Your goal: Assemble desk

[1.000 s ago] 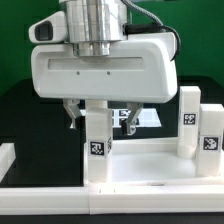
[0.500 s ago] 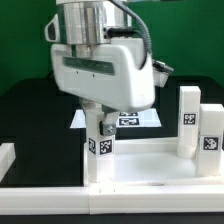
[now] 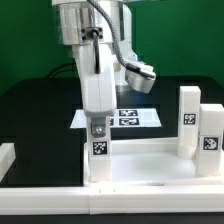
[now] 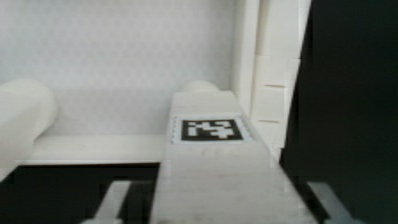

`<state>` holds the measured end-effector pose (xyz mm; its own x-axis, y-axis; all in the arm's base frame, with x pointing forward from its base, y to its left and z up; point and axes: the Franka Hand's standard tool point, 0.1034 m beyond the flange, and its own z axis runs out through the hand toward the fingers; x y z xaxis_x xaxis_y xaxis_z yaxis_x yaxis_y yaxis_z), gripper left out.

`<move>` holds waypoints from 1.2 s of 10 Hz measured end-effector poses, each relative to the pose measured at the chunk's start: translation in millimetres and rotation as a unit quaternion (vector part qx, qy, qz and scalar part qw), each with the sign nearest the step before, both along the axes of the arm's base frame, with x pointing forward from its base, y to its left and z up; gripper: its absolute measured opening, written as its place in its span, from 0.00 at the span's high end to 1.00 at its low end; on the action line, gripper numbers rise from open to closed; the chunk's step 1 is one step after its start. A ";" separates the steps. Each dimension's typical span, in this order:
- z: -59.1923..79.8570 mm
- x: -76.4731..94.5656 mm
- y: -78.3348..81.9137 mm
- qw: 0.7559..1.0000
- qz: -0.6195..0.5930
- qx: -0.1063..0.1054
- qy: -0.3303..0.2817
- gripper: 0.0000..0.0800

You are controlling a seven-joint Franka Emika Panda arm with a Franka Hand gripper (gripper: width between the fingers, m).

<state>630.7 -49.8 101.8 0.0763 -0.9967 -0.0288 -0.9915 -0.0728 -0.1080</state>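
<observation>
The white desk tabletop panel [image 3: 150, 165] lies flat at the front. A short white leg [image 3: 98, 150] with a black-and-white tag stands upright at its corner on the exterior view's left. My gripper [image 3: 97, 128] comes straight down on this leg and is shut on its top. In the wrist view the leg [image 4: 214, 130] runs between my two fingers [image 4: 121, 200], over the rimmed panel [image 4: 125, 60]. Two more tagged legs [image 3: 188, 118] [image 3: 210, 140] stand upright at the panel's right side.
The marker board [image 3: 130, 116] lies on the black table behind the panel. A long white border rail [image 3: 110, 200] runs along the front, with a raised end [image 3: 6, 155] at the exterior view's left. A green wall stands behind.
The hand has turned about its vertical axis, from broadside to edge-on to the camera. The jaws have narrowed onto the leg's top. The leg stays upright in place.
</observation>
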 end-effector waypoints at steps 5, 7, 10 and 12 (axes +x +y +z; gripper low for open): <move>-0.3 -3.7 -1.7 0.964 -0.260 0.057 0.021 0.61; -0.9 -5.1 4.6 0.990 -0.132 0.038 0.020 0.37; -1.9 -5.8 3.6 1.000 -0.012 0.024 0.015 0.19; -1.2 -5.9 2.2 0.996 0.086 0.010 0.012 0.19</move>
<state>624.7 -47.6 100.7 0.2450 -0.9682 -0.0517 -0.9668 -0.2399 -0.0881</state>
